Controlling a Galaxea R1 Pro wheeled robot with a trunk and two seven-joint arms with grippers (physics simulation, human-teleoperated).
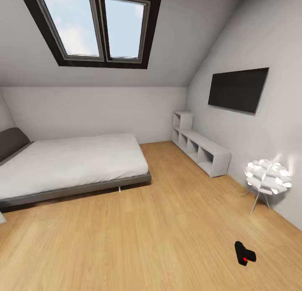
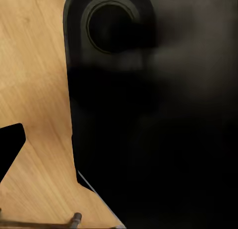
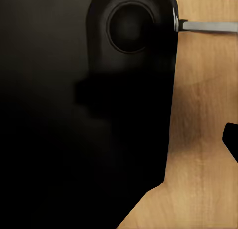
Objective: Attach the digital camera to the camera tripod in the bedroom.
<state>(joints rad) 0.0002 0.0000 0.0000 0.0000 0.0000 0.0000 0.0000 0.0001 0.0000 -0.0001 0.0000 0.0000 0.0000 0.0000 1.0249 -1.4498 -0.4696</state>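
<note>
The digital camera lies on the light wood floor at the lower right of the head view, a small black body with a red dot facing up. A silver leg of the camera tripod is in view in the right wrist view. In the left wrist view a black wedge juts in over the floor beside a large dark robot part; it may be a finger. The right wrist view has a similar black wedge next to a dark part. Whether either gripper is open or shut cannot be told.
This is the bedroom: a low grey bed at the left, white cube shelves and a wall TV on the right, and a white lamp on thin legs near the camera. Open plank floor spans the middle. A silver tripod leg crosses the right wrist view.
</note>
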